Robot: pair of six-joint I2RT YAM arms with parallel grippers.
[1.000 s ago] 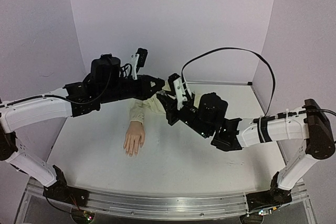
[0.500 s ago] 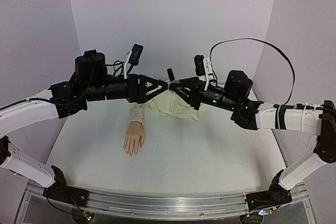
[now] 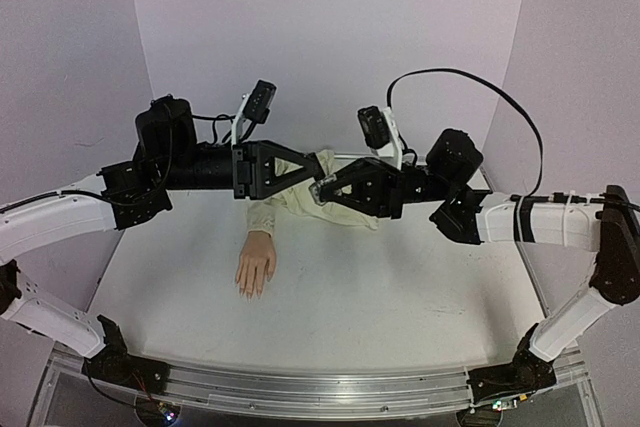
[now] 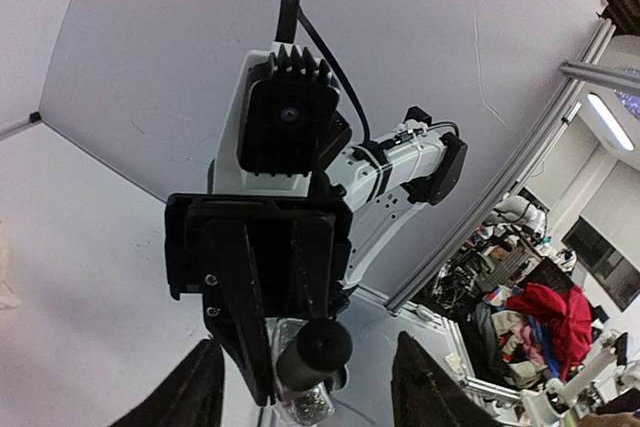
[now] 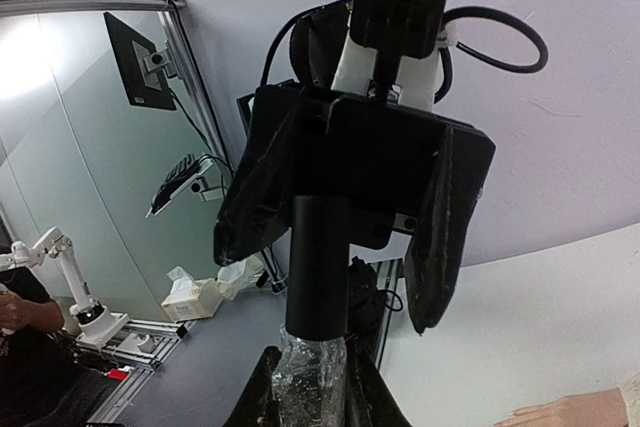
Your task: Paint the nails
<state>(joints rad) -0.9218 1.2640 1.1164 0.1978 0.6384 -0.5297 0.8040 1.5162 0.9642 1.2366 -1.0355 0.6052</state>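
Both claws have shifted since half a second ago: in the top view the left claw has backed off slightly toward frame left, and the right claw has dropped lower and slid left with it, so the meeting point now sits just left of frame centre instead of dead centre. Black cap no longer sticks up between them in that view. Right claw is clenched on the polish bottle, gripping the glittery body, with the tall black cap pointing straight at the left claw. Left claw is released, fingers spread wide, one on each side of the cap; the left wrist view shows clear gaps on both sides, so no contact with the cap. Both claws hang in the air above the cream sleeve at mid frame. Mannequin hand lies palm down on the counter, lower left of centre, fingers toward the bottom edge, well apart from both claws. The nails are at those fingertips, too small to tell whether any polish is on them.
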